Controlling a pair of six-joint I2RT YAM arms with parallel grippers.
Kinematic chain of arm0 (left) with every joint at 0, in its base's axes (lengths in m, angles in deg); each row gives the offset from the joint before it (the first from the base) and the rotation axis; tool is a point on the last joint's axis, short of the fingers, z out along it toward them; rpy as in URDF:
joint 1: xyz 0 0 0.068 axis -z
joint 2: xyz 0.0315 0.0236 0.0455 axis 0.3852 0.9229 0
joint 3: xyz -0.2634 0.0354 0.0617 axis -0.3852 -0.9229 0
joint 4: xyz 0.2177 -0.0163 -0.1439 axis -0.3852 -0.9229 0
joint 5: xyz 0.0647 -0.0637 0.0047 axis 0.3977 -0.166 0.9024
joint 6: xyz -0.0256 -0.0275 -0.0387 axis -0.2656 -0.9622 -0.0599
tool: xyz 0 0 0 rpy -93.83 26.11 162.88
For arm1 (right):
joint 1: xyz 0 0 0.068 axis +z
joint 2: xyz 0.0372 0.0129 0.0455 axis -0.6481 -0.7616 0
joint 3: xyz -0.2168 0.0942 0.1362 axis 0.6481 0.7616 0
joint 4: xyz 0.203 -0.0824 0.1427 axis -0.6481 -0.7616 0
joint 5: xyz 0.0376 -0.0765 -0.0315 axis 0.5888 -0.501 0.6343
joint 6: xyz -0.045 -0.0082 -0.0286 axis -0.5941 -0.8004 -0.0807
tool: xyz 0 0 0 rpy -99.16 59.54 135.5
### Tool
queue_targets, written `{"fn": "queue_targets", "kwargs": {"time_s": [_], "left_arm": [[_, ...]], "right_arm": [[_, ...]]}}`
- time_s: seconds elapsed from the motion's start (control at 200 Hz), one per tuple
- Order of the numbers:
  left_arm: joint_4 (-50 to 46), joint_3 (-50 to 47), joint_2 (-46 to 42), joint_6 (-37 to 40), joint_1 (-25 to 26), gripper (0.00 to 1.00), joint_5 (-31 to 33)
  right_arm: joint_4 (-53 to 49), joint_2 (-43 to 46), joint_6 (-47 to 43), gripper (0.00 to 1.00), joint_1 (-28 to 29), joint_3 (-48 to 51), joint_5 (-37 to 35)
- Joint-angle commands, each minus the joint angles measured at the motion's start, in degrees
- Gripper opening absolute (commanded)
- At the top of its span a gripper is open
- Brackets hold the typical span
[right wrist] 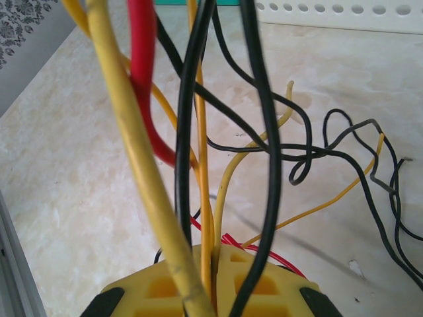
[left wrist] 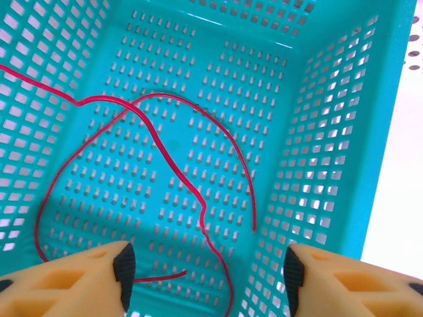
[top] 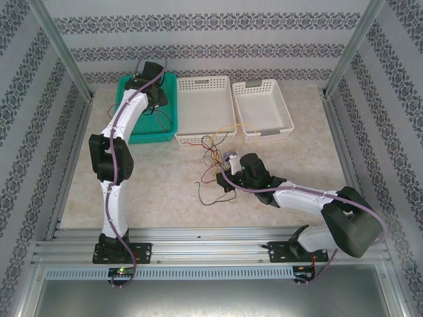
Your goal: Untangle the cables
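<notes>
Orange-yellow fingers [left wrist: 73,281] of the left gripper [left wrist: 207,272] are seen spread wide apart above the teal basket [left wrist: 330,165], with nothing held between them. Beneath them two red cables are laid across each other on the perforated basket floor. One of their ends lies close to the wall that faces the white baskets, and another stretch is carried up toward the opposite wall.

Outside the teal basket, to its right and nearer the arm bases, the right gripper [right wrist: 215,277] is closed on a bundle of cables [right wrist: 129,132]. Yellow, black and red strands are clamped between its fingers and are seen rising out of them, crossed over one another. Beyond the grip, thinner black and yellow strands are draped in curls on the pale tabletop [top: 165,191].

From above, the tangle is spread over the table just off the teal basket's near right corner. Some strands reach the front wall of the first white basket [top: 205,137], which stands just beside the teal one. A second white basket [top: 268,135] is set farther right of the teal basket, just beside the first.
</notes>
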Motion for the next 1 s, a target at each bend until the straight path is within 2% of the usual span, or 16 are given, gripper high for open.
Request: {"fn": "queue_targets", "kwargs": {"time_s": [0.0, 0.14, 0.225, 0.609, 0.654, 0.799, 0.904, 0.999], "left_arm": [[-3.43, 5.39, 3.52, 0.61, 0.14, 0.67, 4.05], [-8.86, 14.95, 10.16, 0.56, 0.23, 0.68, 5.88], [-9.96, 17.57, 12.4, 1.08, 0.34, 0.68, 8.04], [-9.81, 16.13, 14.39, 1.01, 0.27, 0.67, 9.93], [-9.47, 15.64, 14.53, 1.09, 0.31, 0.63, 10.41], [-9.02, 15.22, 15.31, 0.75, 0.29, 0.4, 9.67], [-8.97, 15.26, 15.53, 0.38, 0.34, 0.38, 9.5], [-8.75, 15.38, 15.62, 0.53, 0.3, 0.33, 9.16]], "right_arm": [[0.97, 0.94, -1.23, 0.0, 0.9, -1.3, 1.22], [1.0, 0.67, -1.34, 0.0, 1.01, -1.34, 1.49], [0.97, 0.57, -1.26, 0.0, 1.06, -1.47, 1.57], [1.14, 0.13, -1.37, 0.0, 1.6, -1.78, 2.15], [1.06, 0.2, -1.36, 0.0, 1.72, -1.71, 2.17], [0.98, 0.39, -1.53, 0.0, 1.82, -1.69, 2.08], [0.99, 0.48, -1.57, 0.0, 1.78, -1.69, 2.19], [1.03, 0.56, -1.52, 0.0, 1.78, -1.7, 2.19]]}}
